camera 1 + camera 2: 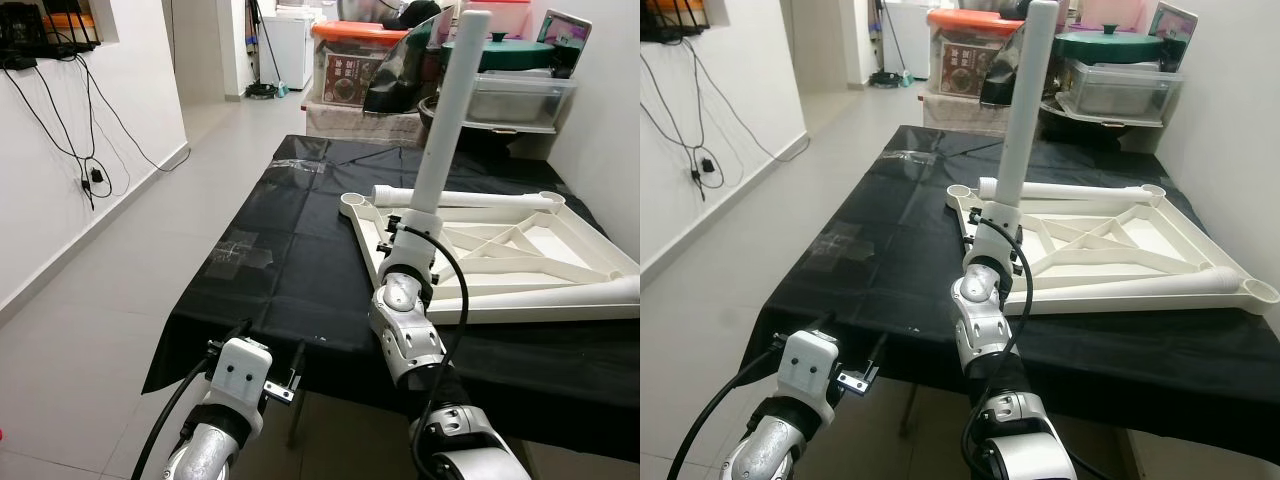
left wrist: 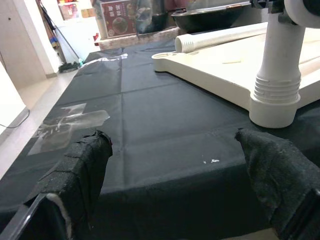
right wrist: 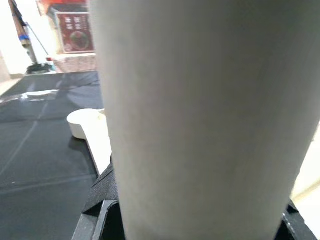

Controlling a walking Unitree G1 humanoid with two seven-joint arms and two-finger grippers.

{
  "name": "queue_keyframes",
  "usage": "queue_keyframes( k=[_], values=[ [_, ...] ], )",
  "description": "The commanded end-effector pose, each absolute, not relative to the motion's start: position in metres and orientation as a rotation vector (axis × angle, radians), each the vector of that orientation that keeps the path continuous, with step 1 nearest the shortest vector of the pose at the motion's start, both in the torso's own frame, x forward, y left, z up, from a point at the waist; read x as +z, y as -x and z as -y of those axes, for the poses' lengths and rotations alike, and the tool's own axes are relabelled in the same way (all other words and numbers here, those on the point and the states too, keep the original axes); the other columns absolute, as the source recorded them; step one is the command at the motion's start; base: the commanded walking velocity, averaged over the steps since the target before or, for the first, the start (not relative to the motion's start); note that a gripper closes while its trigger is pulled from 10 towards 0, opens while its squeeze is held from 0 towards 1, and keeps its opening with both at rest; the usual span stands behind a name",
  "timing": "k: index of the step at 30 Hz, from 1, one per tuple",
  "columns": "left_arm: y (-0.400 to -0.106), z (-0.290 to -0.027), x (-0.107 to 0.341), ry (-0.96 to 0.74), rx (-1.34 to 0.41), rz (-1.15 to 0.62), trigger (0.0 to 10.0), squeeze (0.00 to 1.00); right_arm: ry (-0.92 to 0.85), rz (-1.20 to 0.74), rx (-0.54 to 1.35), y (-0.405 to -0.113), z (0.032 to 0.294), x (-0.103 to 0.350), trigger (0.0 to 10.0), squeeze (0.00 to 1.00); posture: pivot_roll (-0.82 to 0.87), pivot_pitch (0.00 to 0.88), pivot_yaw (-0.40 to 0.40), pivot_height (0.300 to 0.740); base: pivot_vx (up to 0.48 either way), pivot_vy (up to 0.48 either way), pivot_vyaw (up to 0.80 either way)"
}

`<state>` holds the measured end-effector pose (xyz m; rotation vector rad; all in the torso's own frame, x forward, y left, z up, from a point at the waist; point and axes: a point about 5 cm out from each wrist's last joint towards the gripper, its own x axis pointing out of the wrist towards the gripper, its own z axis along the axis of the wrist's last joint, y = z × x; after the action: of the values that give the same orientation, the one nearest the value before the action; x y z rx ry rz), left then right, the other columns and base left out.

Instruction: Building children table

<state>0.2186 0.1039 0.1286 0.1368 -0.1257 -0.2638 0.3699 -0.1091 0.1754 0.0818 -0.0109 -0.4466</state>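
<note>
The right gripper (image 1: 412, 228) is clamped around the base of an upright white table leg (image 1: 447, 115), which stands in the near-left corner socket of the upturned tabletop (image 1: 520, 250) on the black cloth (image 1: 270, 260). A second leg (image 1: 470, 196) lies along the far edge. The left gripper (image 2: 175, 165) hangs spread wide at the near table edge. The leg-fitting step looks underway; next comes twisting it tight, held plumb.
</note>
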Motion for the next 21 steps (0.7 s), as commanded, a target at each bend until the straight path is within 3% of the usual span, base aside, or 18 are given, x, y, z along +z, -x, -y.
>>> queue_keyframes(
  k=[1,4,5,10,12,16,17,21],
  values=[
    [-0.217,-0.103,0.126,-0.139,-0.270,0.120,10.0,0.00,-0.189,-0.109,-0.408,-0.358,0.079,0.155,8.4,0.00,0.06,0.000,-0.067,0.740,0.000,0.000,0.00],
    [-0.217,-0.103,0.126,-0.138,-0.270,0.118,10.0,0.00,-0.194,-0.100,-0.387,-0.358,0.078,0.156,8.4,0.00,0.06,0.000,-0.067,0.740,0.000,0.000,0.00],
    [-0.217,-0.103,0.126,-0.138,-0.271,0.117,10.0,0.00,-0.191,-0.087,-0.358,-0.357,0.076,0.158,10.0,0.00,0.06,0.000,-0.066,0.740,0.000,0.000,0.00],
    [-0.217,-0.103,0.125,-0.137,-0.275,0.113,10.0,0.00,-0.173,-0.052,-0.304,-0.355,0.077,0.161,10.0,0.00,0.06,0.000,-0.063,0.740,0.000,0.000,0.00],
    [-0.217,-0.103,0.124,-0.137,-0.278,0.110,10.0,0.00,-0.153,-0.012,-0.267,-0.354,0.080,0.163,10.0,1.00,0.05,0.000,-0.060,0.740,0.000,0.000,0.00],
    [-0.217,-0.103,0.123,-0.138,-0.280,0.109,10.0,0.00,-0.145,-0.007,-0.255,-0.354,0.084,0.162,10.0,1.00,0.05,0.000,-0.060,0.740,0.000,0.000,0.00],
    [-0.217,-0.103,0.123,-0.139,-0.282,0.109,10.0,0.00,-0.138,0.005,-0.228,-0.357,0.090,0.163,10.0,0.00,0.05,0.000,-0.059,0.740,0.000,0.000,0.00],
    [-0.217,-0.103,0.123,-0.140,-0.283,0.109,10.0,0.00,-0.135,0.012,-0.213,-0.358,0.092,0.164,10.0,0.00,0.05,0.000,-0.057,0.740,0.000,0.000,0.00]
  ],
)
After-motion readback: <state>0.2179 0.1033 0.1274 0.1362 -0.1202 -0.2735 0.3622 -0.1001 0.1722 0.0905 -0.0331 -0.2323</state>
